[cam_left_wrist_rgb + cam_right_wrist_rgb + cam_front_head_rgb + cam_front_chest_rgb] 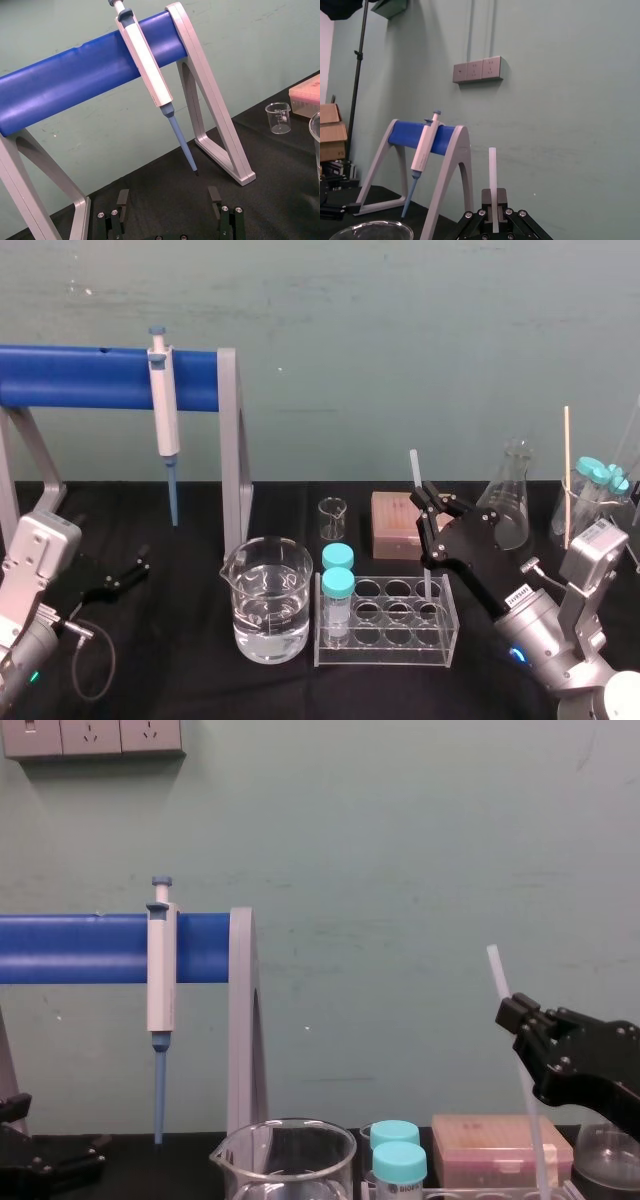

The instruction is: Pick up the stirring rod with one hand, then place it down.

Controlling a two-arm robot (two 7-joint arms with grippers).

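The stirring rod [416, 472] is a thin whitish stick standing nearly upright, and my right gripper [428, 508] is shut on its upper part. Its lower end reaches down into a back right hole of the clear tube rack [385, 648]. In the right wrist view the rod [493, 167] rises straight out of the closed right gripper [493, 199]. From the chest view the rod [496, 970] leans slightly above the right gripper [515, 1016]. My left gripper [128, 572] rests open at the table's left [169, 197], holding nothing.
A blue-and-white pipette [163, 405] hangs on the blue stand [90, 375]. A beaker of water [266, 600] and two teal-capped tubes [338, 590] sit left of the rod. Behind are a small beaker [332, 517], a pink box [398, 523] and a flask [510, 495].
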